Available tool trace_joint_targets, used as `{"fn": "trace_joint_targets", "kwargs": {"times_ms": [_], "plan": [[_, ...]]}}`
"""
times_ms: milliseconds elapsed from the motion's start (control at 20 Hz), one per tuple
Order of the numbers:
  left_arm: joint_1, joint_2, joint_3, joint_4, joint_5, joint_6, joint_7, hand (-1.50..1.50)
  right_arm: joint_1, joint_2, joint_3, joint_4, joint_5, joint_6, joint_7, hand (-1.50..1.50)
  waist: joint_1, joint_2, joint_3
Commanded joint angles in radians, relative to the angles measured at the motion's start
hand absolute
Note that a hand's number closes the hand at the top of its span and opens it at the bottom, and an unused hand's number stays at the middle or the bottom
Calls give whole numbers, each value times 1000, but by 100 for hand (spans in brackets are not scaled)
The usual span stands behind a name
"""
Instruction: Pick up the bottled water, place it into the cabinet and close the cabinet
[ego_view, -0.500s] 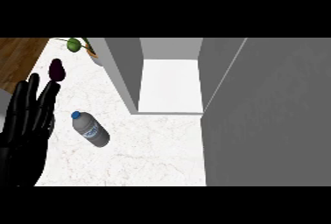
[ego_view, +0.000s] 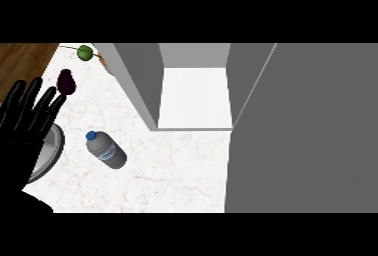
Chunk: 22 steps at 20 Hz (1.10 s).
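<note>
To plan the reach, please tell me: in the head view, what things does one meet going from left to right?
Left hand → purple vegetable → bottled water → open cabinet → cabinet door.
</note>
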Motion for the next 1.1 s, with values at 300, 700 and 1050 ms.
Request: {"fn": "trace_joint_targets", "kwargs": {"times_ms": [300,700,1050], "plan": [[2,157,225,-175,455,119,395,-150,150,-10,124,-292,-40,13,206,-150,10,-3,3],[-32,188,255,-198,459,168,474,-150,75,10,150,-354,-30,-43,340,-150,6,1,3],[-5,246,352,-252,549,185,578,-150,47,22,209,-405,20,-89,411,-150,9,0,2]]}}
